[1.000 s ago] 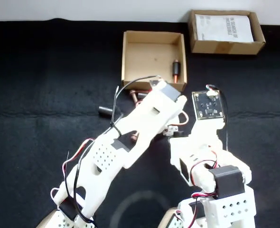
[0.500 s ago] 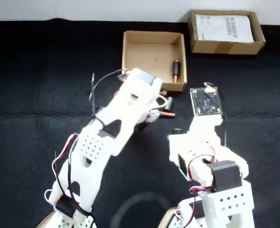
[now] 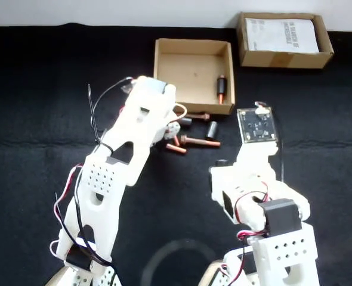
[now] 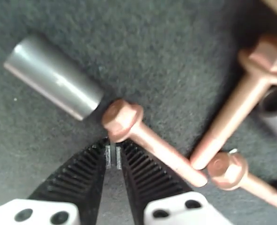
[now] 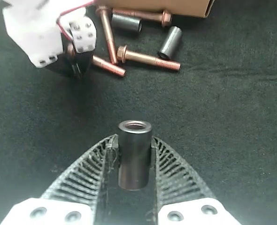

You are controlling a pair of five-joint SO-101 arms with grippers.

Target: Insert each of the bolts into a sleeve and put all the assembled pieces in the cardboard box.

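L gripper point(image 4: 113, 157): my jaws pinched together, empty, tips just short of a bolt point(image 4: 158, 149) head, loose sleeve point(image 4: 51, 77) just beside it. R gripper point(image 5: 134, 140): clamped on second sleeve point(image 5: 134, 157). One assembled piece point(image 3: 221, 88) in cardboard box point(image 3: 188, 74).

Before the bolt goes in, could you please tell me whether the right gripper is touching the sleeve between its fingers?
Touching. The right wrist view shows the right gripper clamped on the sleeve, pressed against both its sides with no gap.
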